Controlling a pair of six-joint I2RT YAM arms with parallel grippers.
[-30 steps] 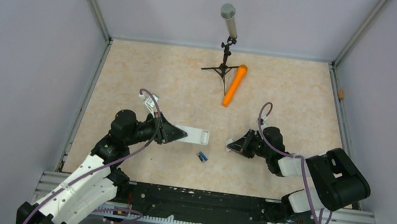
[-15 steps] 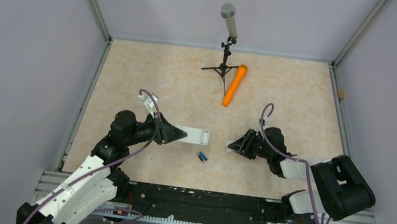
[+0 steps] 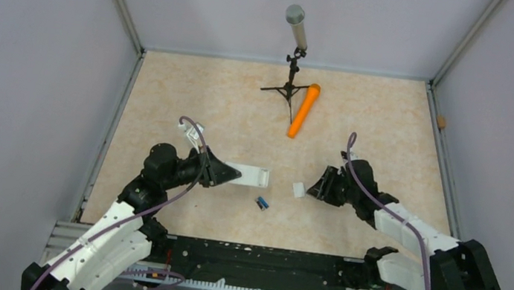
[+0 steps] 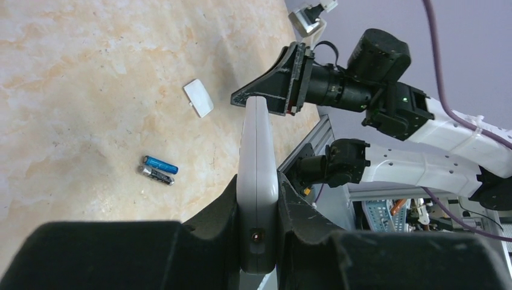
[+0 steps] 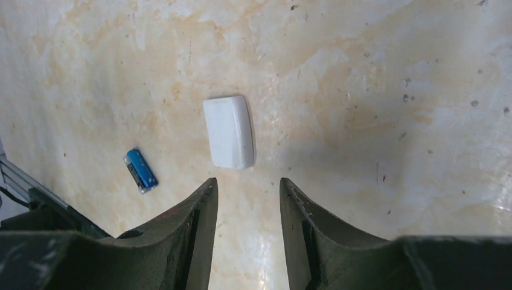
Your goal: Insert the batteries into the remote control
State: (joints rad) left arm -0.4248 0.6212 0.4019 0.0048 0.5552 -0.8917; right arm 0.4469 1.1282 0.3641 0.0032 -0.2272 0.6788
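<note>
My left gripper is shut on the white remote control, held edge-up well above the table; in the left wrist view it stands between my fingers. The two batteries lie side by side on the table below it, also in the left wrist view and the right wrist view. A small white battery cover lies flat on the table, seen too in the right wrist view. My right gripper is open and empty, just right of the cover.
A grey microphone on a black tripod stands at the back centre. A long orange cylinder lies next to it. Metal rails edge the table left, right and front.
My right gripper has let go of the white cover and drawn back to the right; the cover now lies on the table. The left arm and remote have not moved.
</note>
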